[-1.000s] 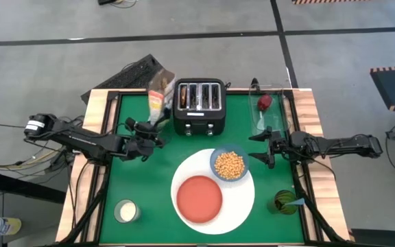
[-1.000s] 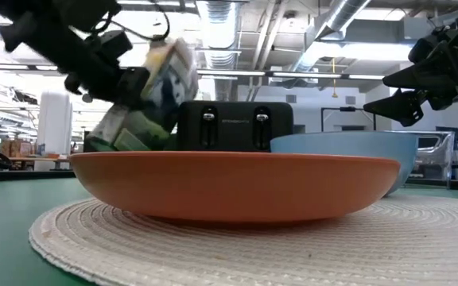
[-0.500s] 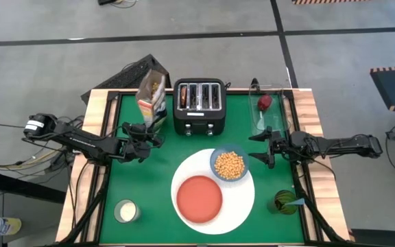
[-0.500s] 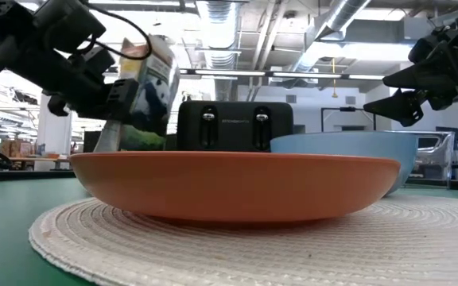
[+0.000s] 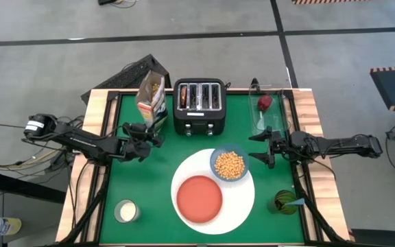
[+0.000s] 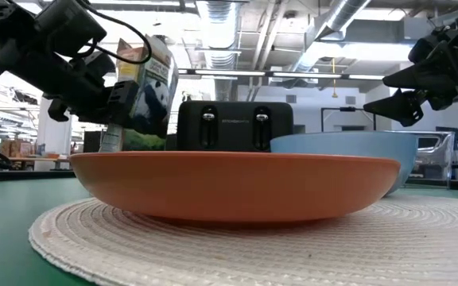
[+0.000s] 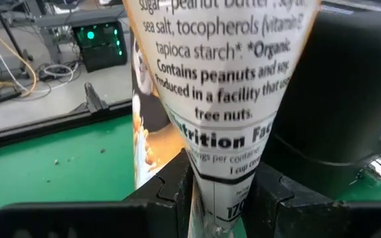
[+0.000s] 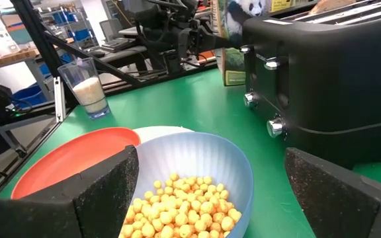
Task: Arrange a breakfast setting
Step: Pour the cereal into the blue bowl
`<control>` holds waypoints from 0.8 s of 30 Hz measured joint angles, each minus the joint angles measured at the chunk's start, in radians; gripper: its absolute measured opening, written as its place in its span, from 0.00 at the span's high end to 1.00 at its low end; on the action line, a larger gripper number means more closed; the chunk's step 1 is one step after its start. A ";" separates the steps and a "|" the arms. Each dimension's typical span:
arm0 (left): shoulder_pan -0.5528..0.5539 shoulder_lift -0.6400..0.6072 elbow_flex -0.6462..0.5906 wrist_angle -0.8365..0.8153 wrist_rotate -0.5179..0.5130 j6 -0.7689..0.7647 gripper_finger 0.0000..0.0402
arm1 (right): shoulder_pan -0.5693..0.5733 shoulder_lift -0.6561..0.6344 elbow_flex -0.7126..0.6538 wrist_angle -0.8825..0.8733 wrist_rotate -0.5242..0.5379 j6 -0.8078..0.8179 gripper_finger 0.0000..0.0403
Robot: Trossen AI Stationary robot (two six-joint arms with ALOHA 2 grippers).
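The left hand (image 5: pixel 145 130), clamped on the upright cereal box (image 5: pixel 151 98) at upper left beside the toaster (image 5: pixel 199 105), probably parks it, since yellow cereal (image 5: pixel 230 164) already fills the blue bowl (image 5: pixel 214 159) at frame centre, while the right hand (image 5: pixel 267 148) waits apart.

Two slim, dark, jointed arms; the left arm (image 5: pixel 81 139) carries a pale cylindrical fitting near its base and a thin black cable looping above its wrist; the right arm (image 5: pixel 334 145) is uniformly black; matte black fingers (image 8: pixel 104 188) with a grainy, textured face.
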State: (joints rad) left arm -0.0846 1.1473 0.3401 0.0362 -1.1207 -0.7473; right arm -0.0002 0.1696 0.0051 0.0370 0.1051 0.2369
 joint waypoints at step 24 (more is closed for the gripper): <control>0.040 -0.002 0.004 -0.087 0.121 -0.037 0.79 | 0.000 0.000 0.000 0.000 0.000 0.000 0.02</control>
State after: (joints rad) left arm -0.0447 1.1450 0.3439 -0.0504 -1.0002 -0.7841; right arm -0.0002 0.1696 0.0051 0.0369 0.1051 0.2368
